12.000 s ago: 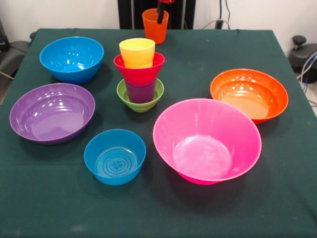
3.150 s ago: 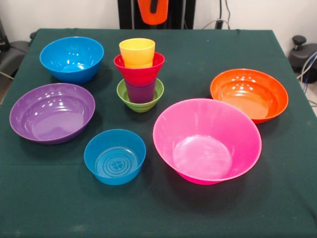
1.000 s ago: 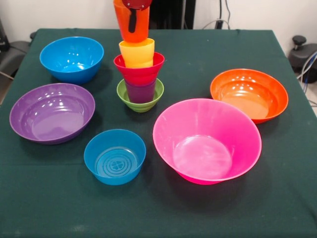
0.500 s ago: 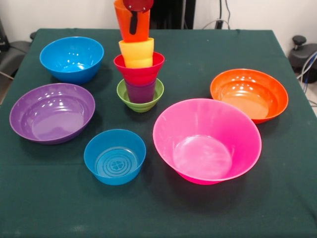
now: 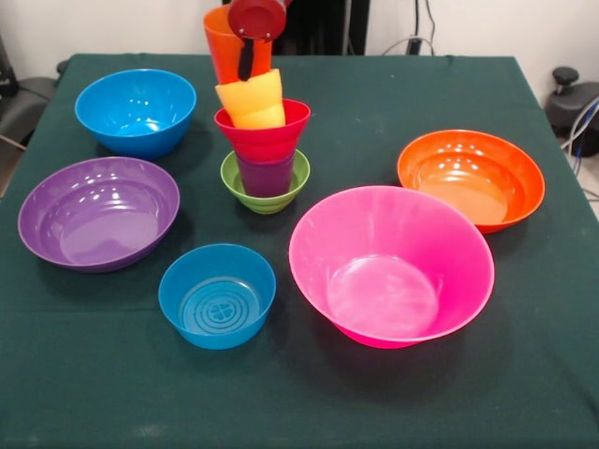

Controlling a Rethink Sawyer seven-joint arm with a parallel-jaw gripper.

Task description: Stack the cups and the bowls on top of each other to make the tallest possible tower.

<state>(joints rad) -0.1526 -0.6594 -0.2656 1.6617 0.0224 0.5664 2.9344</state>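
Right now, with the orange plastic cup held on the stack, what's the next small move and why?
Probably lift the orange plastic cup slightly and re-centre it. It leans left in the gripper, and the yellow plastic cup beneath is tilted in the red plastic bowl. Pushing down now might topple the tower.

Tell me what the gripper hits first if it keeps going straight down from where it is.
Most likely the yellow cup, tilted in the red bowl: the gripper holds the orange cup directly above it, though depth is unclear.
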